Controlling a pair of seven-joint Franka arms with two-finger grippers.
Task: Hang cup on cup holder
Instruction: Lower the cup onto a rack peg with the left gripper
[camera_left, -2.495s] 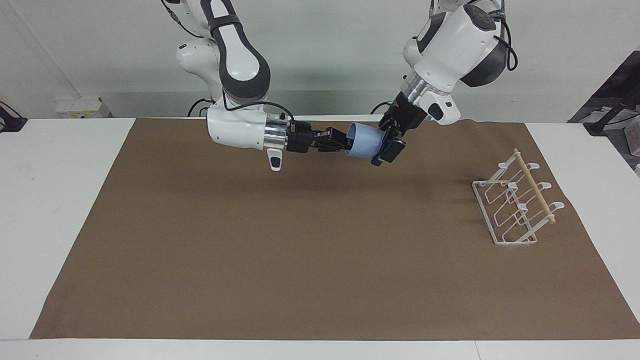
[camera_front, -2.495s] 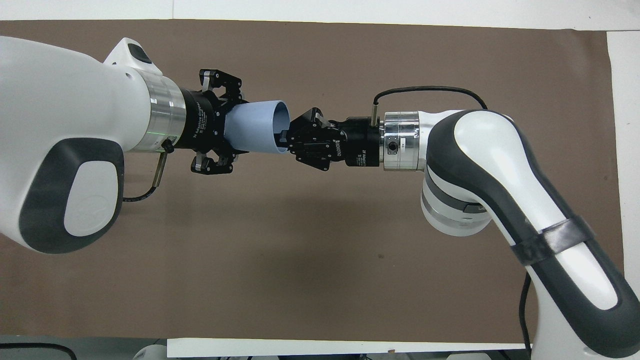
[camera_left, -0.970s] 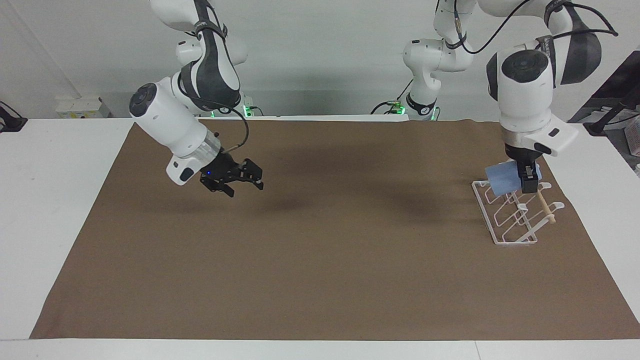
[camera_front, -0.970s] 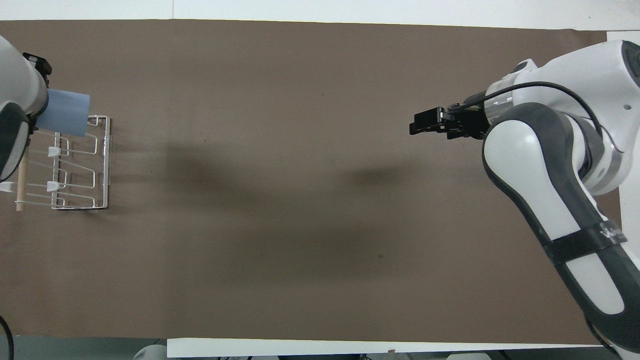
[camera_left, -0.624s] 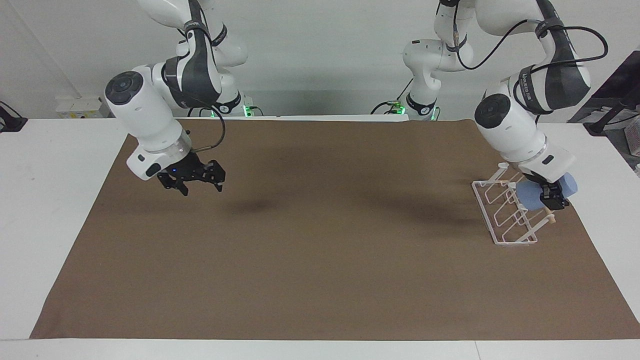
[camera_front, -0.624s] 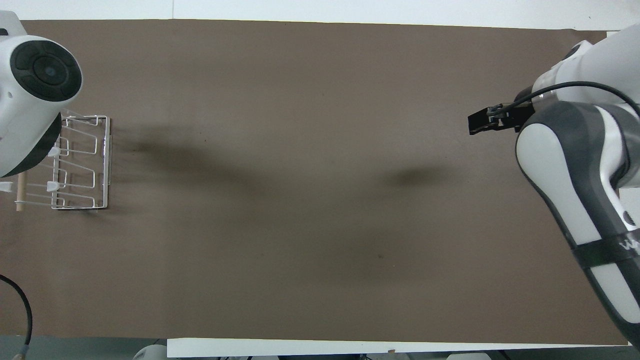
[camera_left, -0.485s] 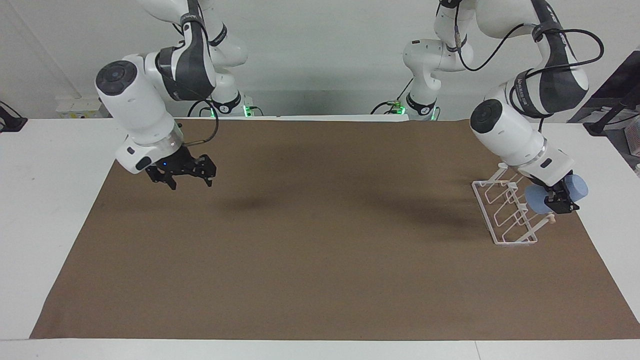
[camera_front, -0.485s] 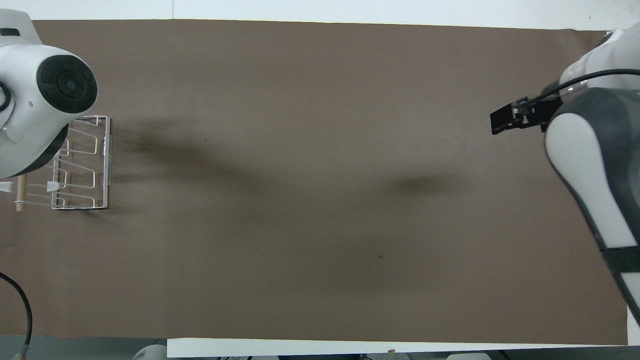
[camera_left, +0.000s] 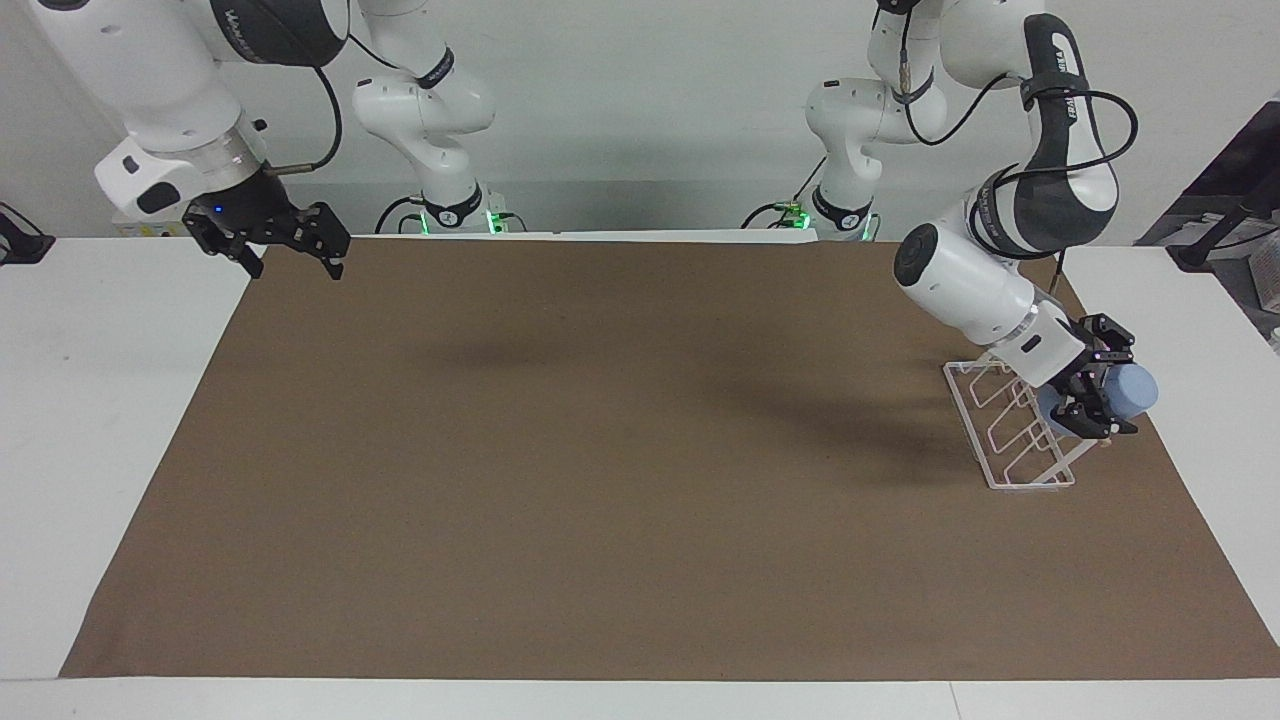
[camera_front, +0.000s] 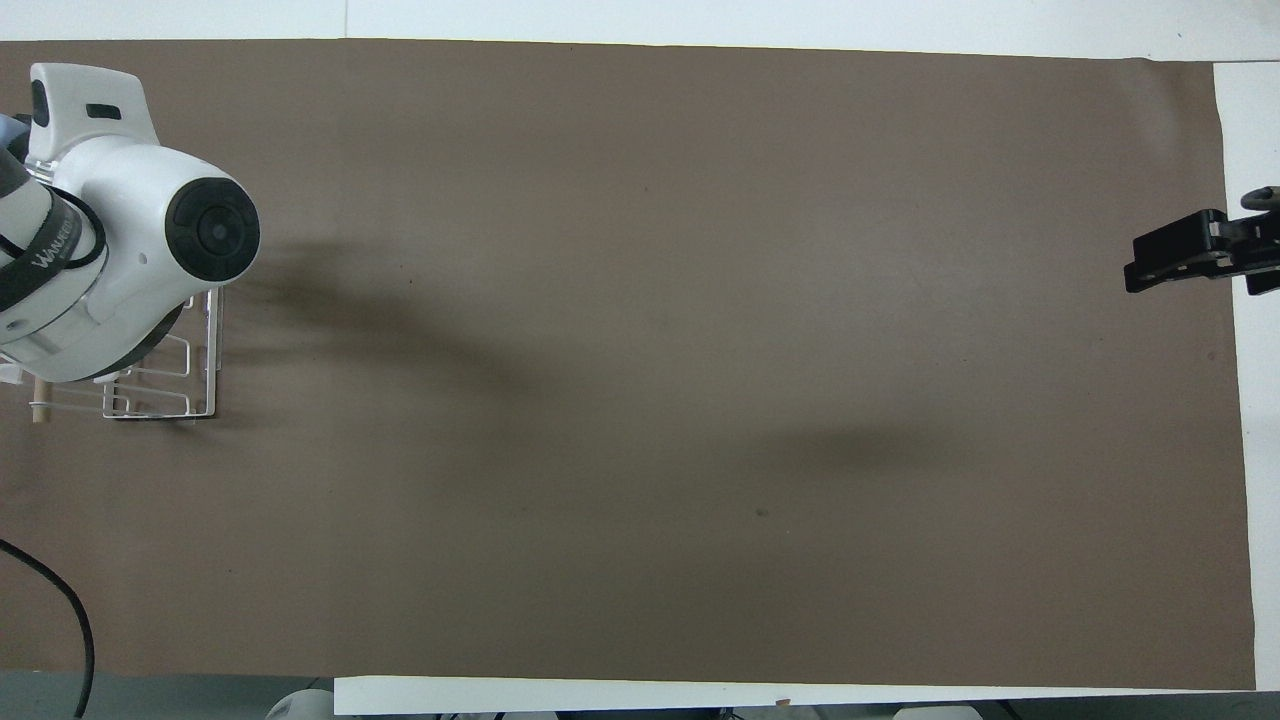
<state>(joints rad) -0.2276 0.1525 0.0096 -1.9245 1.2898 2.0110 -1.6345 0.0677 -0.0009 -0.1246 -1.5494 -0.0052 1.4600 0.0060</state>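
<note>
The light-blue cup (camera_left: 1128, 391) lies on its side over the top of the white wire cup holder (camera_left: 1000, 440), its narrow base pointing toward the left arm's end of the table. My left gripper (camera_left: 1098, 382) is around the cup with its fingers (camera_left: 1112, 334) closed on it. In the overhead view the left arm covers the cup and most of the cup holder (camera_front: 195, 380). My right gripper (camera_left: 290, 250) is open and empty, raised over the mat's corner at the right arm's end; it also shows in the overhead view (camera_front: 1185, 262).
A brown mat (camera_left: 640, 450) covers most of the white table (camera_left: 100, 400). The cup holder stands near the mat's edge at the left arm's end.
The left arm took the cup from the right gripper, carried it onto the cup holder, and its fingers are still closed on the cup. The right arm pulled back and up toward its own end.
</note>
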